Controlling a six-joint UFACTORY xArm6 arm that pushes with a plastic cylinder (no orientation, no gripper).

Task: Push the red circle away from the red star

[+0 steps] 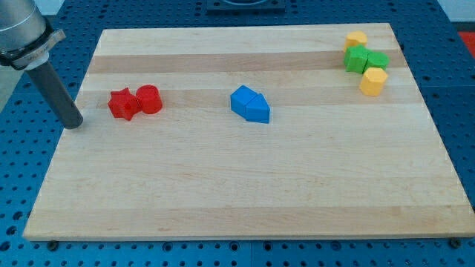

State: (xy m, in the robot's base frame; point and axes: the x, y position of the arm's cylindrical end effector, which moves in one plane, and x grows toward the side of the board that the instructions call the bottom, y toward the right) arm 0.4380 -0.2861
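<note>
Nearest us, the bare front edge of the wooden worktop [245, 222] with nothing on it. Up the board: my tip [73, 124] sits at the view's left edge, just left of the red star [122, 104]. The red circle [148, 99] is touching the star's right side. There is no hand here to open or close, only the rod. Judging by this, the approach is in hand and no push has begun. The star stands between tip and circle, so the next move calls for skirting round to reach the circle alone. The blue blocks [250, 104] sit mid-board; the green [365, 59] and yellow [372, 81] ones are well apart.
</note>
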